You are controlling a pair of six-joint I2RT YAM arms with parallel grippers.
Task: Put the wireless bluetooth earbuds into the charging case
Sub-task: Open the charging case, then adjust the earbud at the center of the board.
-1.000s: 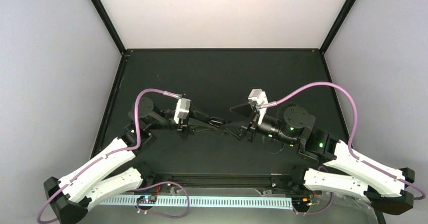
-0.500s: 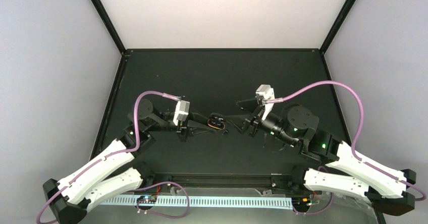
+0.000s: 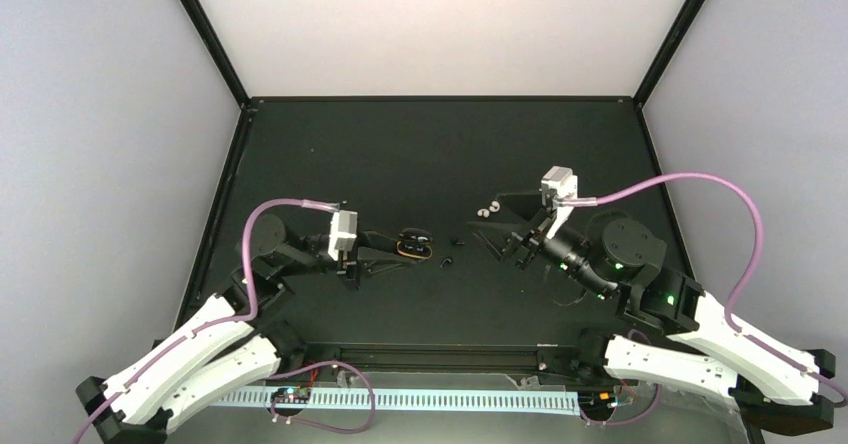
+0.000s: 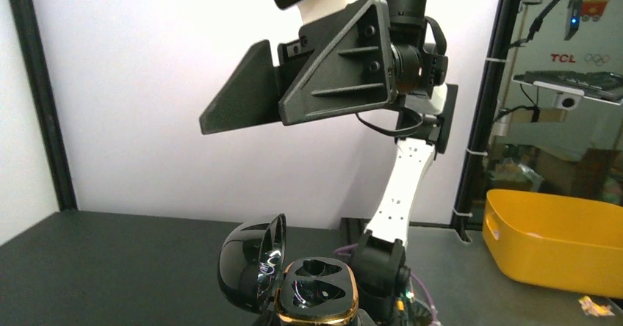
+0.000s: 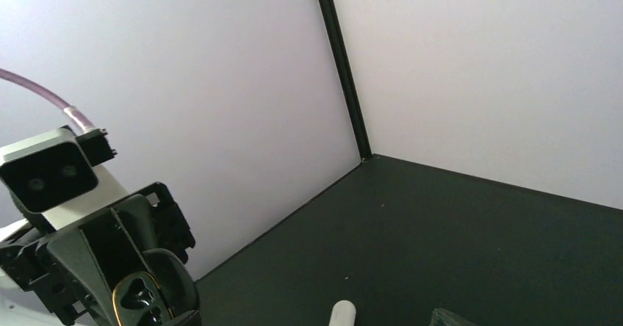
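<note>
Fetching is in hand: the charging case is clamped, lid open, in the left gripper, while the 2 white earbuds, lying beside the spread, empty right gripper, must be pinched next.

My left wrist view cuts off the base of the charging case at 6 o'clock. From above, dark specks at its 3 o'clock are too small to name. My right wrist view crops a white earbud at 6 o'clock.
</note>
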